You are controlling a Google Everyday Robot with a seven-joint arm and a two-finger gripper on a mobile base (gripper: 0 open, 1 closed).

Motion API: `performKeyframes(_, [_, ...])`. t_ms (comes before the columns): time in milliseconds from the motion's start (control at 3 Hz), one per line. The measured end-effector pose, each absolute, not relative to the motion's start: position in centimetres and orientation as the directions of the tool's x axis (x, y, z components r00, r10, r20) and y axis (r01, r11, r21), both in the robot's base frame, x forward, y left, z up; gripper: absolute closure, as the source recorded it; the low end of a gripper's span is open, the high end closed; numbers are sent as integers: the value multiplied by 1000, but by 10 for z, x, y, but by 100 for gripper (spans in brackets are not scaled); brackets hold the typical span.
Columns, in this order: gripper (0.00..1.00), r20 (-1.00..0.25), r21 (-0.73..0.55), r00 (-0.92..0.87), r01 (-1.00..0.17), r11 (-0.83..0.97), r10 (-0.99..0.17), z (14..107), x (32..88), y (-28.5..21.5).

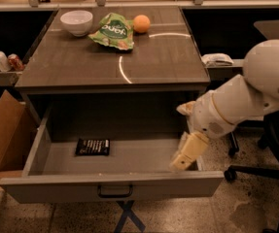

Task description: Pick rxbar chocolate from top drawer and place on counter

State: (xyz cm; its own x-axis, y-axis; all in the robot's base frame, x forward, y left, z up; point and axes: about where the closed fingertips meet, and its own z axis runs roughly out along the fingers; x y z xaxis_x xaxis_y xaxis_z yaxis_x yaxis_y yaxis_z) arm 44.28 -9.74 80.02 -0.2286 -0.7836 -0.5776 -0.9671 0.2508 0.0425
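The gripper (185,154) hangs at the right end of the open top drawer (56,186). It is fully open. The rxbar chocolate (93,146) lies flat and alone toward the drawer's left, well apart from it. Grasping, lifting and placing on the counter (148,62) are all left to do. The counter carries 1 bowl (77,22), 1 green snack bag (112,30) and 1 orange (141,23).

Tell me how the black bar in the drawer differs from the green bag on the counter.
The rxbar chocolate is black, small and flat; the green snack bag is larger and crumpled. The bar lies in the open top drawer, the bag on the counter. Both are wrapped snacks; the gripper hangs over the drawer's end opposite the bar, touching neither.
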Motion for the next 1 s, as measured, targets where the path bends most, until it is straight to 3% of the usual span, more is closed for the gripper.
performKeyframes(667, [0, -639, 72, -222, -970, 230, -736, 764, 471, -47])
performKeyframes(1000, [0, -639, 72, -222, -971, 230, -736, 764, 471, -47])
